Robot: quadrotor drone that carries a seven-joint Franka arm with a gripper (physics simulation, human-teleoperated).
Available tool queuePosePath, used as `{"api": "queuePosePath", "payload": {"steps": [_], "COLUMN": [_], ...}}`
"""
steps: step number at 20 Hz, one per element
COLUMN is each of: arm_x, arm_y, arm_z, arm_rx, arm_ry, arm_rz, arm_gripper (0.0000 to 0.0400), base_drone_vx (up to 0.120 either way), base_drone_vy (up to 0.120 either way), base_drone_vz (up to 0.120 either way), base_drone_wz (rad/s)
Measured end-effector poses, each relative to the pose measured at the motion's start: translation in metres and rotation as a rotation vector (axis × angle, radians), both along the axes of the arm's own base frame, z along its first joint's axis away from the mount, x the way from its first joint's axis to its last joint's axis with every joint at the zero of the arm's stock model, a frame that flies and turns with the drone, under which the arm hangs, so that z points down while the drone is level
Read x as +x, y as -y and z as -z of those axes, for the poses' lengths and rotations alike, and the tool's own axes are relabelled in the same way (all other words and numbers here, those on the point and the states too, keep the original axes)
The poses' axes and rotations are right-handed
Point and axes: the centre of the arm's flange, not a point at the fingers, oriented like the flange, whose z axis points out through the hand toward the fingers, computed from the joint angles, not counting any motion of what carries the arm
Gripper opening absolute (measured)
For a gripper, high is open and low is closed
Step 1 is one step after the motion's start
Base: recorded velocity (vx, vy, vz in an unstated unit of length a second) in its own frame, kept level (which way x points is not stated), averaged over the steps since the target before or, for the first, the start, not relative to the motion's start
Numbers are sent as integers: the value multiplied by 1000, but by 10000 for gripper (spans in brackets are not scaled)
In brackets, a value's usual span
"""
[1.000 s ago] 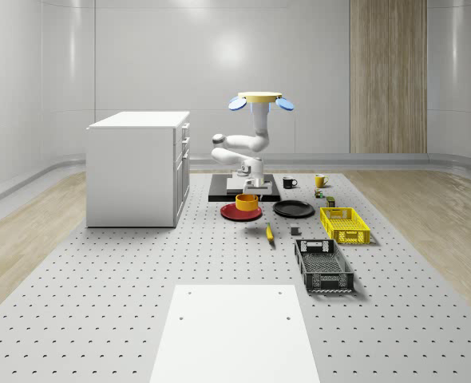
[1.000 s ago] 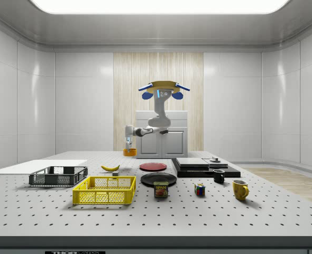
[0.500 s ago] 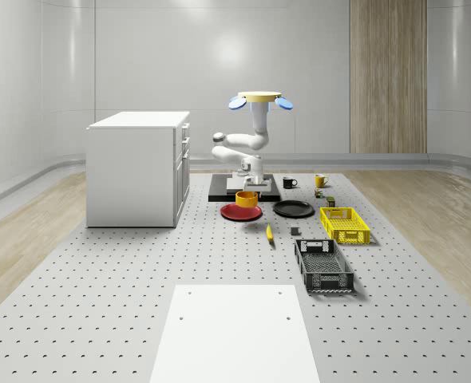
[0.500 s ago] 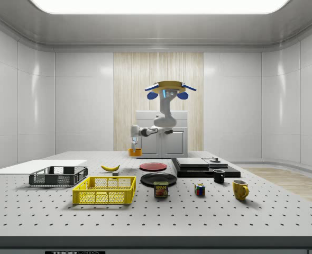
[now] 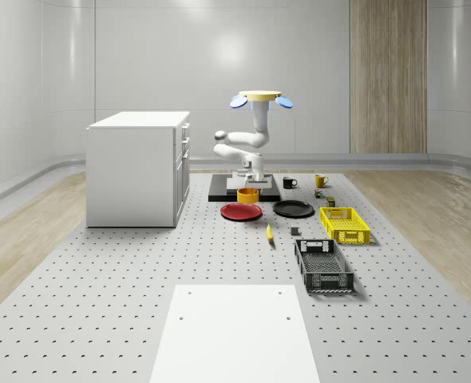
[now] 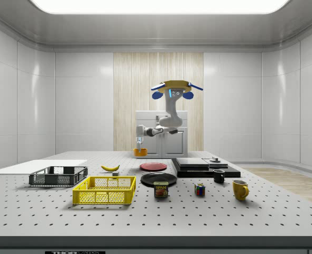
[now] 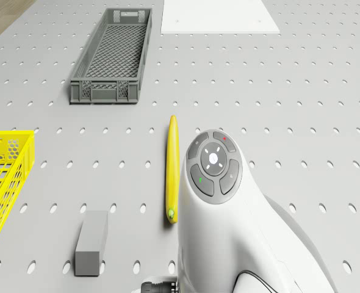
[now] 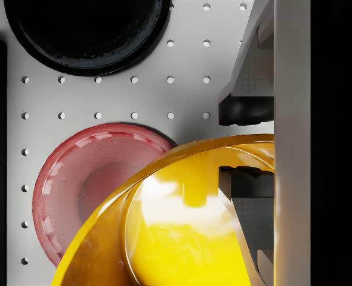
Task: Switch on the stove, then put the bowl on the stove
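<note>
Bowl carried in the air above the table.
The yellow bowl (image 8: 182, 238) is gripped by its rim between the closed fingers of the gripper (image 5: 250, 185), above the red plate (image 5: 241, 211) and still short of the black stove (image 5: 219, 190). The drone (image 6: 176, 86) is seen hovering over the stove.

Glossy yellow bowl (image 8: 182, 238) and translucent red plate (image 8: 86, 185) gleam above the matt grey perforated desk (image 8: 134, 98); mesh plastic crate (image 7: 113, 58) nearby.
</note>
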Motion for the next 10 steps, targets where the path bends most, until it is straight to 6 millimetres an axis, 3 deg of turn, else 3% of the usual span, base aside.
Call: {"api": "queuePosePath", "payload": {"steps": [10], "arm_x": [0], "arm_y": [0], "arm_z": [0], "arm_rx": [0], "arm_ry": [0], "arm_rz": [0], "arm_gripper": [100], "base_drone_vx": [-120], "base_drone_vy": [0], "base_drone_vz": [0], "base_drone_wz": [0]}}
